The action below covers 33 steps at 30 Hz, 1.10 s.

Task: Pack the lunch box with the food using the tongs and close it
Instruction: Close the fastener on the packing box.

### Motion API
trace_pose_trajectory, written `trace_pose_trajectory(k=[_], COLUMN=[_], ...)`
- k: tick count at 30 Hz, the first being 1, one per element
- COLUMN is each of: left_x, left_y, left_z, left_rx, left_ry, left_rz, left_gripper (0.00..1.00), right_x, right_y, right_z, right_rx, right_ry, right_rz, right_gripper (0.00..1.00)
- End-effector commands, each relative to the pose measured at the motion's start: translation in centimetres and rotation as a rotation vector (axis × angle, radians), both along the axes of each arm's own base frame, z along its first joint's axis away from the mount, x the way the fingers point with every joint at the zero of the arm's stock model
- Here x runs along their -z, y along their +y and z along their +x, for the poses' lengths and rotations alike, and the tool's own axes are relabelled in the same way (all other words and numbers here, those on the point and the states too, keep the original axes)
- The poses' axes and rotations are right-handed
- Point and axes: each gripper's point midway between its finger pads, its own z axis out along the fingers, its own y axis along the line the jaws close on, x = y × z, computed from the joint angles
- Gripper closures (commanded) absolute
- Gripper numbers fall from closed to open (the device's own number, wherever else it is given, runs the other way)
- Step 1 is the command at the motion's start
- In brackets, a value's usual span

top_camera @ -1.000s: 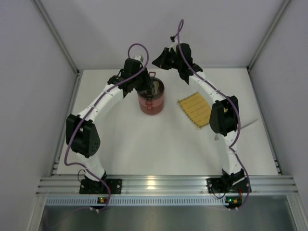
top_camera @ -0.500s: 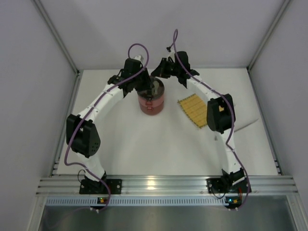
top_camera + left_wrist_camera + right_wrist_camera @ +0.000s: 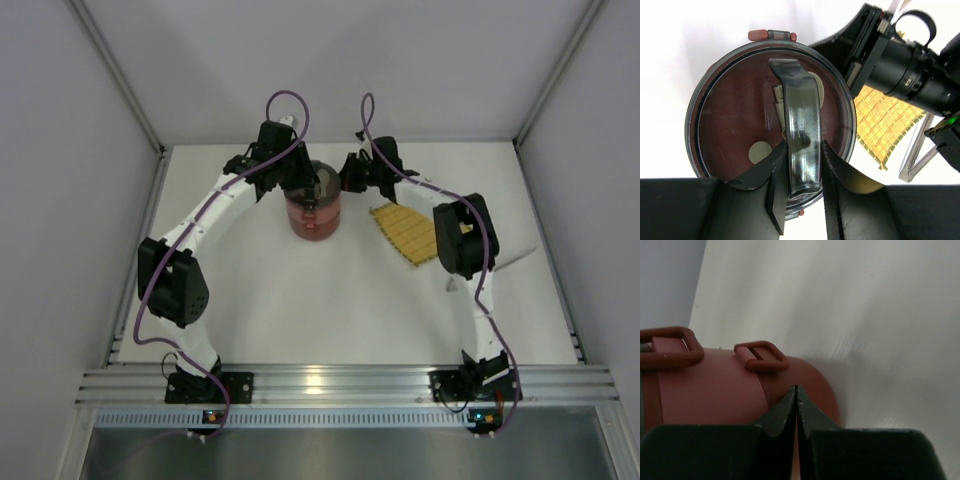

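Note:
The dark-red lunch box (image 3: 315, 214) stands stacked and lidded in the middle of the table. My left gripper (image 3: 804, 146) looks down at a slant on its round lid (image 3: 730, 115) and is shut on the glossy arched handle (image 3: 801, 115) across the top. My right gripper (image 3: 797, 390) is shut and holds nothing, its tips close against the box's side wall (image 3: 710, 390), just below a clasp loop (image 3: 761, 356). From above, the right gripper (image 3: 347, 181) sits at the box's right rim. The silver tongs (image 3: 914, 152) lie past the mat. No food shows.
A square yellow woven mat (image 3: 405, 228) lies right of the lunch box, under the right arm. The white enclosure walls close in the table at the back and on both sides.
The right arm has swung down, bringing its shut gripper to the lunch box's right side. The left gripper has kept still on the handle.

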Motion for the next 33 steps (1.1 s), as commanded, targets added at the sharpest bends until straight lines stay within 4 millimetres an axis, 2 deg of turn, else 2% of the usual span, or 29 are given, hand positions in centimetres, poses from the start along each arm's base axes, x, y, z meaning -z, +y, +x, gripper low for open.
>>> trace_pose_trajectory(k=[1,5,11,17,18,21,23,26,33], left_x=[9.8,9.8,10.1,10.5,10.6,10.7,10.4,10.4,10.8], left_y=[3.5,3.6,3.6,3.8,3.8,3.9,4.0,4.5,4.9], left_z=[-5.8,-5.7,-5.6,-5.7,-5.8,-5.9,-5.8,-5.9,-6.2], left_rx=[0.015,0.008,0.006,0.003,0.005,0.003,0.002,-0.02,-0.029], left_ry=[0.348,0.343,0.345,0.347,0.351,0.349,0.338,0.33,0.337], left_rz=[0.247,0.245,0.25,0.264,0.263,0.262,0.258,0.279,0.29], left_gripper=[1.0,1.0,0.98,0.82,0.76,0.67,0.61,0.56,0.49], right_x=[-7.9,-8.7,-9.6,-9.7,-9.8,-9.5,-9.4,-9.7,-10.1], right_y=[0.9,0.9,1.8,3.7,4.4,5.2,4.9,4.7,5.4], right_z=[-1.3,-2.9,-6.5,-9.9,-10.6,-11.7,-11.8,-12.7,-17.1], right_rx=[-0.061,-0.067,-0.101,-0.143,-0.157,-0.152,-0.117,-0.112,-0.161], right_ry=[-0.188,-0.203,-0.213,-0.213,-0.215,-0.208,-0.211,-0.201,-0.204], right_rz=[0.097,0.114,0.136,0.128,0.129,0.094,0.048,0.041,0.028], right_gripper=[1.0,1.0,1.0,1.0,1.0,1.0,1.0,1.0,1.0])
